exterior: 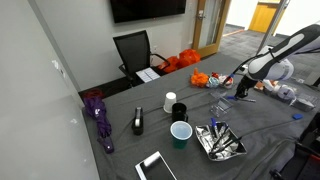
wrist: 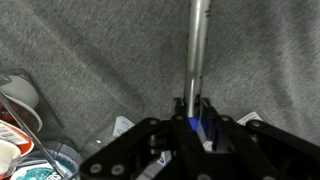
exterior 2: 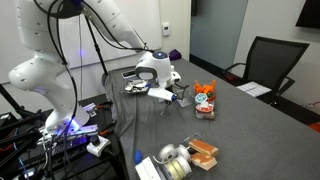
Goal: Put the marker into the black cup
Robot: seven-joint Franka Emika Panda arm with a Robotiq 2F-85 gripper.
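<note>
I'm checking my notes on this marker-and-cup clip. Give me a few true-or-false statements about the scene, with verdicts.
1. The gripper is shut on the marker. True.
2. The marker is in the black cup. False: the gripper holds it, well away from that cup.
3. The black cup stands right beside the white cup. True.
4. The purple umbrella lies on the chair. False: it lies on the table, near its edge.
</note>
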